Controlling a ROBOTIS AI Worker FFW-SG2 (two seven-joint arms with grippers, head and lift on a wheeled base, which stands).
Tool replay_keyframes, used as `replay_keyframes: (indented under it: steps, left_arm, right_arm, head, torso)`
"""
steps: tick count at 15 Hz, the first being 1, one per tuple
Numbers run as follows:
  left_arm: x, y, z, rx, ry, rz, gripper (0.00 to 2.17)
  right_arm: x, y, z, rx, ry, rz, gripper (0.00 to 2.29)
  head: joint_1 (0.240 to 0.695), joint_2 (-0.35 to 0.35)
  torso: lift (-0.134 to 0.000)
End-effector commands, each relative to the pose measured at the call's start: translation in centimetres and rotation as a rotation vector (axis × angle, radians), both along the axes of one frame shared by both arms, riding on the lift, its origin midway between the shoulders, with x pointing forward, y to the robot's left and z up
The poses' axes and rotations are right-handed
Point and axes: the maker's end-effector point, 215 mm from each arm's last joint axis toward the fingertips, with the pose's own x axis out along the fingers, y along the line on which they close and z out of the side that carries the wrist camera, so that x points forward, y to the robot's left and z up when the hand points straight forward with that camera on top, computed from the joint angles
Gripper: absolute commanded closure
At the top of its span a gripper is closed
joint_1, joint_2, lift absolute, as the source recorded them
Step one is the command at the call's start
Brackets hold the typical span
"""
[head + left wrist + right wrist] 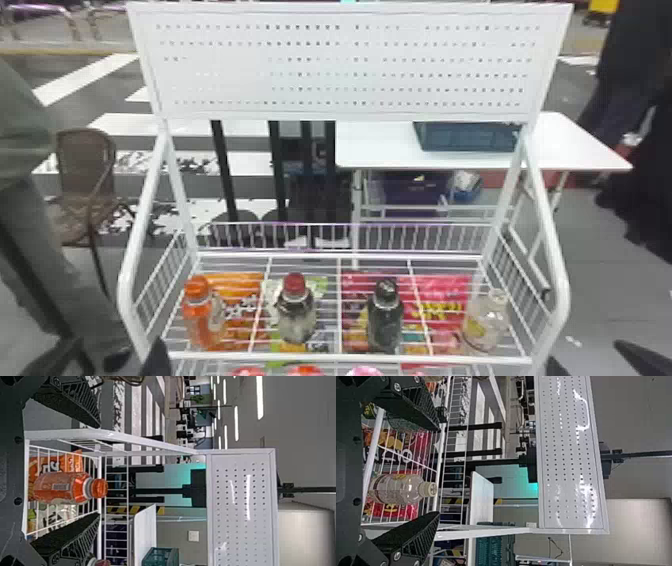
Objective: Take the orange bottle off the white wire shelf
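The white wire shelf (pixel 350 358) has rail sides and carries four upright bottles in a row. From left to right these are the orange bottle (pixel 204 320), a red-capped bottle (pixel 296 312), a black-capped dark bottle (pixel 385 320) and a clear bottle (pixel 487 322) with a pale cap. An orange packet (pixel 240 300) and a red packet (pixel 445 300) show through the shelf wires. Rounded red and pink items (pixel 365 371) show below the shelf's near edge.

On the far side, to the right, a white table (pixel 380 145) supports a dark teal crate (pixel 467 137); its contents cannot be determined. Beneath the tabletop are a purple bin (pixel 412 187) and, to its right, a blue container (pixel 465 192) with a whitish item in it.

The orange bottle stands at the left end of the shelf, to the right of and beyond the left gripper (pixel 117 350). The left gripper is open and empty. In the left wrist view, the orange bottle appears between the two spread fingers (pixel 75 401), with a visible gap on each side.

The right gripper (pixel 587 350) is at the near right, outside the shelf frame. It is also open, with nothing gripped.
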Motion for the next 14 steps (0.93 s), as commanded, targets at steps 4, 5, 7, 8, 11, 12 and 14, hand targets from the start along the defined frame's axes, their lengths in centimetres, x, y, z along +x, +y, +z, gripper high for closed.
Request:
replay_keyframes:
  steps: [4, 5, 7, 8, 11, 12, 14]
  left_arm:
    - [1.9, -3.2, -4.7, -0.01, -0.04, -0.033, 0.11]
    - [2.5, -3.9, -5.4, -0.017, -0.048, -0.042, 0.11]
    - [3.4, -4.9, -7.1, -0.024, -0.028, -0.059, 0.11]
    - [4.1, -5.3, -7.8, -0.025, -0.021, -0.065, 0.11]
    - [6.1, -5.8, -10.5, -0.029, 0.009, -0.069, 0.11]
    - [6.6, -5.8, -11.6, -0.026, 0.025, -0.066, 0.11]
    - [7.7, -5.6, -13.2, -0.019, 0.046, -0.057, 0.11]
  right_arm:
    - [0.0, -0.1, 0.0, -0.001, 0.0, -0.005, 0.14]
    - [-0.1, -0.1, 0.1, -0.003, -0.002, -0.004, 0.14]
    - [-0.1, -0.1, 0.1, -0.001, -0.002, -0.006, 0.14]
    - [-0.1, -0.1, 0.0, -0.002, -0.001, -0.007, 0.14]
    - [-0.1, -0.1, -0.1, -0.001, 0.001, -0.006, 0.14]
    - [0.0, -0.1, -0.2, -0.001, 0.001, -0.007, 0.14]
    - [0.0, -0.1, -0.2, -0.002, 0.002, -0.006, 0.14]
  head:
    - [0.499, 0.0]
    - [0.499, 0.0]
    - [0.499, 0.0]
    - [0.499, 0.0]
    - [0.499, 0.0]
    - [0.499, 0.0]
    - [0.499, 0.0]
  torso:
    - [0.0]
    - [0.0]
    - [0.0]
    - [0.0]
    - [0.0]
    - [0.0]
    - [0.0]
